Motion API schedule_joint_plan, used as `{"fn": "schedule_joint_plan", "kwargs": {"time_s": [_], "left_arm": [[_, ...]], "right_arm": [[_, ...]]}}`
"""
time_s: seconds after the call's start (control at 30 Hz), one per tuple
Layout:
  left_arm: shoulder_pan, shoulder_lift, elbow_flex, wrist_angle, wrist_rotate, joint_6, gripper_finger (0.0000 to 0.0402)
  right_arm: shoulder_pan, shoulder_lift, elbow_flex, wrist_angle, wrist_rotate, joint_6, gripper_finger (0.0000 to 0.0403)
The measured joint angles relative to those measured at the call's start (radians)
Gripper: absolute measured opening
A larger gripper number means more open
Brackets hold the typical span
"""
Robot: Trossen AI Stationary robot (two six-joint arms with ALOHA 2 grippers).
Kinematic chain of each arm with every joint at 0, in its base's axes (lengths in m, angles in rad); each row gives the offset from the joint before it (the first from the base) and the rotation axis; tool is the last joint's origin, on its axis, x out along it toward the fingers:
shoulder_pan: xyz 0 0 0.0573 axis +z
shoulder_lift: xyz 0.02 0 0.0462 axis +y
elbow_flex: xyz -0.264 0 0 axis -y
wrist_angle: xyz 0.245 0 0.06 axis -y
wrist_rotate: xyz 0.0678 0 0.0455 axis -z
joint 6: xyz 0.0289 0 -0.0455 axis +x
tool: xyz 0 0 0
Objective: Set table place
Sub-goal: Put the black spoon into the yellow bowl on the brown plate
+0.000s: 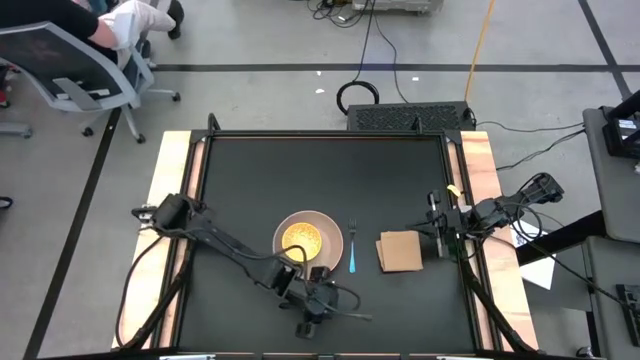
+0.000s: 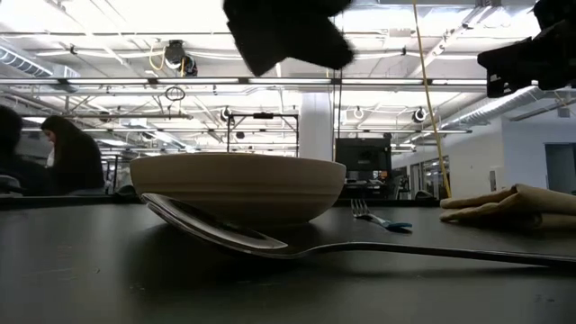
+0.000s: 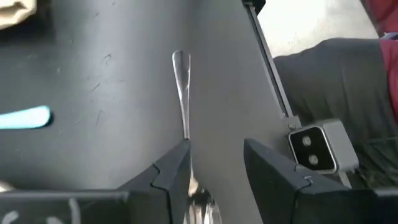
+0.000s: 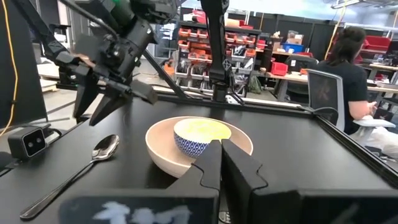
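Spoon [image 4: 71, 172] is seen lying flat on the table [image 1: 250, 170], just beside the near side of the pink plate [image 1: 325, 228], between the plate and the table's front edge. Its long axis runs along that front edge: in the right wrist view the bowl end lies close to the plate and the handle reaches away from it. In the low view the spoon [image 2: 297, 245] is shown stretched across in front of the plate [image 2: 238, 186], its bowl end clear of the plate's foot.

The left gripper [image 3: 216, 163] is held just above the spoon's bowl end, fingers parted and clasping nothing; the handle [image 3: 181, 87] is seen running straight out past one finger [image 3: 171, 168].

The yellow dish [image 1: 301, 238] is seen inside the plate only from above and from the right wrist, where a blue pattern shows on its outer wall; the low view hides it behind the plate's wall.

The fork [image 1: 352, 247] lies beside the plate, tines pointing toward the table's far edge, and the napkin [image 1: 400, 251] lies beyond it.

The right gripper [image 4: 221, 163] waits past the napkin, fingers pressed together, empty.
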Motion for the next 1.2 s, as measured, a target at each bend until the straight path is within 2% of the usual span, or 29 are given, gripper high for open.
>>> {"fn": "schedule_joint_plan", "kwargs": {"time_s": [0.37, 0.67, 0.87, 1.2], "left_arm": [[-0.011, 0.07, 0.005, 0.067, 0.048, 0.012, 0.0154], [-0.021, 0.073, 0.013, 0.087, 0.043, 0.097, 0.0154], [-0.016, 0.118, 0.012, 0.113, 0.023, 0.171, 0.0154], [-0.003, 0.154, 0.012, 0.156, 0.016, 0.199, 0.0154]], "right_arm": [[0.0, 0.001, -0.001, 0.003, 0.002, -0.006, 0.0], [0.0, 0.001, -0.003, 0.016, 0.002, -0.006, 0.0], [0.0, 0.001, -0.005, 0.028, 0.002, -0.003, 0.0], [0.0, 0.0, -0.022, 0.078, 0.002, -0.015, 0.0]]}}
